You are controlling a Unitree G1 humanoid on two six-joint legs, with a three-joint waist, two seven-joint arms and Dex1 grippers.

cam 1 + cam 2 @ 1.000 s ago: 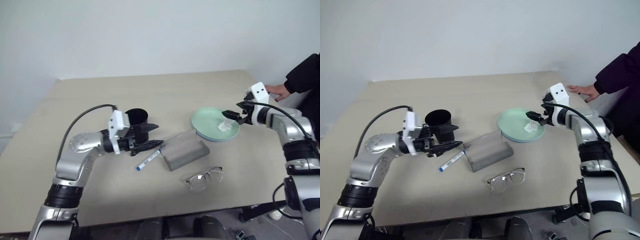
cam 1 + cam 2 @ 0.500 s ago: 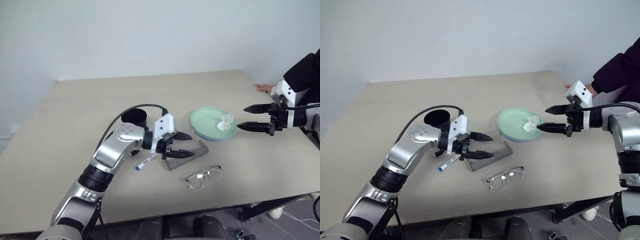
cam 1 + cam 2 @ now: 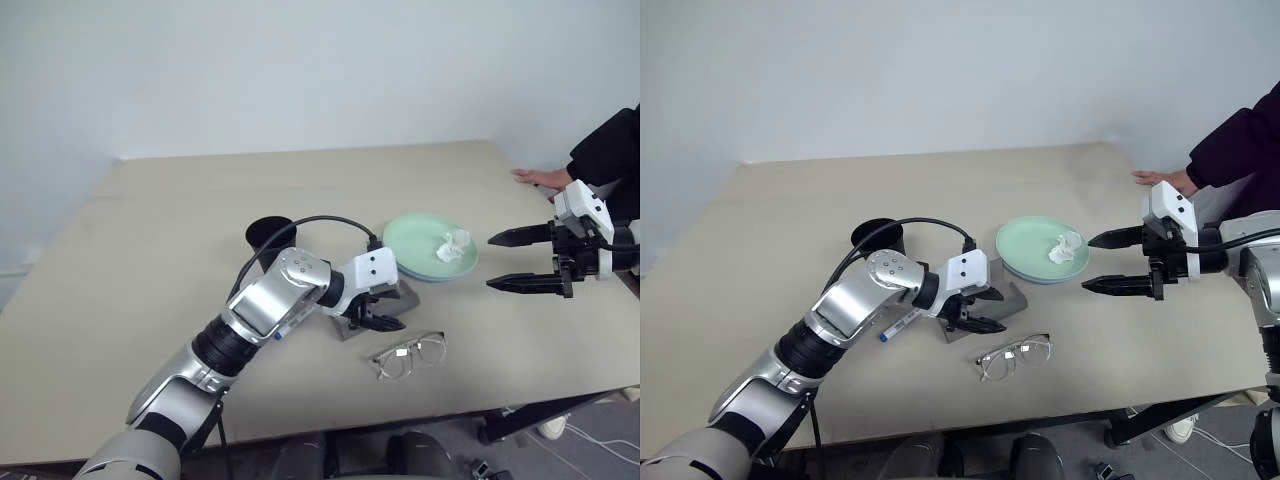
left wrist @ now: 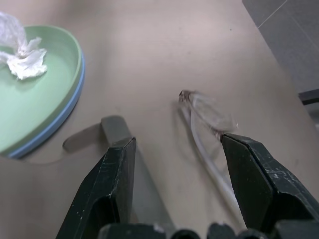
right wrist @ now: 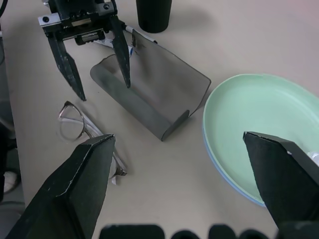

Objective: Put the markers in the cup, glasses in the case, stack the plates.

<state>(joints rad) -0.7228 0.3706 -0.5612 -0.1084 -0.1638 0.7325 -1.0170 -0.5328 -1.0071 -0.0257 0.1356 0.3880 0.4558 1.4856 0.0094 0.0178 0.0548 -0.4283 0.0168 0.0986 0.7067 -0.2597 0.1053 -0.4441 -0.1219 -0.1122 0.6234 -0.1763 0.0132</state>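
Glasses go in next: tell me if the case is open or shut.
Open. The case lies with its flap raised and its inside bare; the glasses lie on the table beside it.

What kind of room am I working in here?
Probably an office or lab test area: a plain beige table against a bare white wall, staged props like the stacked plates, and a person's hand at the edge.

The left hand (image 3: pixel 377 309) swung over the case (image 3: pixel 400 296); the right hand (image 3: pixel 522 260) withdrew.

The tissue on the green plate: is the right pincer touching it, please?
Apart. The left eye view shows bare table between the right pincer and the tissue on the green plate.
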